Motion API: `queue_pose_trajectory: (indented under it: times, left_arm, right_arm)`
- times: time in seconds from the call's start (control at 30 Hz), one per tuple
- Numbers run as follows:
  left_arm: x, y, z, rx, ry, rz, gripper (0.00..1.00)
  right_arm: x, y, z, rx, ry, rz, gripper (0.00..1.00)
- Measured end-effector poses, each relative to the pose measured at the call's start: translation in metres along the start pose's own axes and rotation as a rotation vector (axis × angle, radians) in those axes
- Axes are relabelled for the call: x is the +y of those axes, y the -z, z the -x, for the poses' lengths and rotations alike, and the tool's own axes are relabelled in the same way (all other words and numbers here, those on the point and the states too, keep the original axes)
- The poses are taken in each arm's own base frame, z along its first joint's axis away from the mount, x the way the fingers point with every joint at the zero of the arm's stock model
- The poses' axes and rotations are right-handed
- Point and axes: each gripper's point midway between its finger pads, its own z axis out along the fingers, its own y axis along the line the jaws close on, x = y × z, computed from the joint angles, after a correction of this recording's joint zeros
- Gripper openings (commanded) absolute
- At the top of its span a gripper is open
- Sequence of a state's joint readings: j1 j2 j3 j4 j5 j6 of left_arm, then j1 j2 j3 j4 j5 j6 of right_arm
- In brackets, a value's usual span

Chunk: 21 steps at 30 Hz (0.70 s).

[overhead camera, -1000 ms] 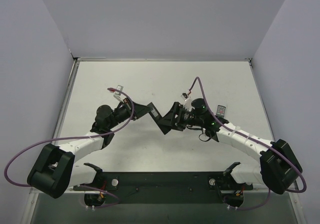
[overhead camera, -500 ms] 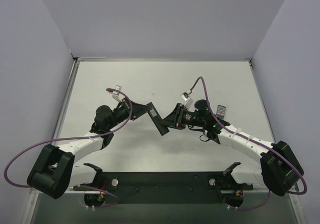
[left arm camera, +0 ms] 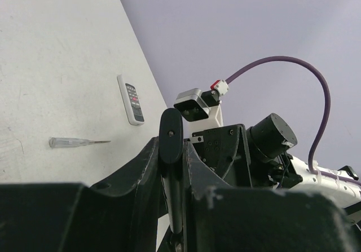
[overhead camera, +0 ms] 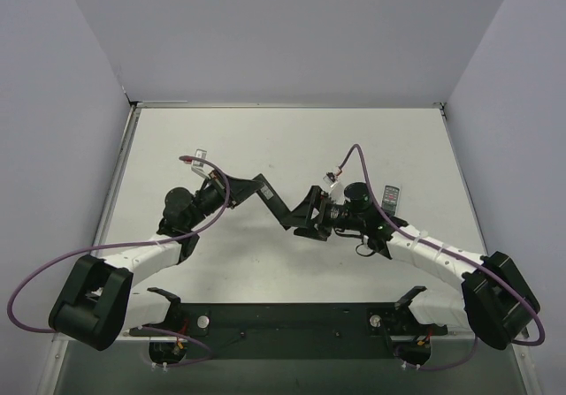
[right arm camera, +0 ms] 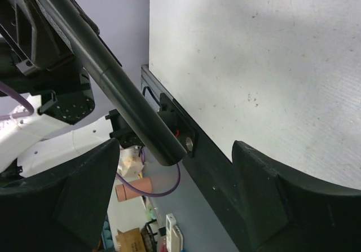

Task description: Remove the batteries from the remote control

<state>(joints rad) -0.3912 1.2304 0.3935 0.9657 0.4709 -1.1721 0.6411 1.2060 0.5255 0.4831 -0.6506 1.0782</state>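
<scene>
The remote control [overhead camera: 281, 211] is a slim black bar held above the table's middle. My left gripper [overhead camera: 265, 190] is shut on its upper end. In the left wrist view the remote [left arm camera: 171, 131] stands edge-on, pinched between the two fingers of the left gripper [left arm camera: 172, 146]. My right gripper [overhead camera: 301, 220] is open around the remote's lower end. In the right wrist view the remote [right arm camera: 113, 77] runs down from the upper left and ends between the wide-apart fingers of the right gripper [right arm camera: 176, 150], touching neither. No batteries are in view.
A whitish flat block with buttons [overhead camera: 392, 198] lies on the table to the right and also shows in the left wrist view [left arm camera: 131, 100]. A pale thin strip [left arm camera: 73, 142] lies near it. The black base bar [overhead camera: 292, 320] runs along the near edge. Walls enclose three sides.
Both wrists shifted slightly. The left wrist turned a little to the left and the right wrist moved slightly toward the near edge. The remote stays in the left gripper.
</scene>
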Motion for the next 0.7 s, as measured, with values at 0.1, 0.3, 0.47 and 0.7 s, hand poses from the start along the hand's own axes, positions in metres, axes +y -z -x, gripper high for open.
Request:
queue_pose_trajectory:
  times: [0.1, 0.3, 0.47, 0.7]
  left_arm:
    - [0.002, 0.002, -0.001, -0.008, -0.002, -0.003, 0.00]
    - [0.006, 0.003, -0.001, -0.017, 0.001, 0.008, 0.00]
    - [0.007, 0.004, -0.002, -0.021, 0.002, 0.009, 0.00]
    - [0.013, 0.005, 0.000, -0.035, -0.003, 0.026, 0.00]
  right_arm:
    - [0.005, -0.002, 0.003, -0.004, -0.047, 0.007, 0.75]
    - [0.017, -0.011, 0.017, -0.027, -0.107, 0.021, 0.73]
    - [0.015, -0.020, 0.022, -0.026, -0.153, 0.012, 0.68]
    - [0.013, -0.027, 0.024, -0.023, -0.190, 0.010, 0.36]
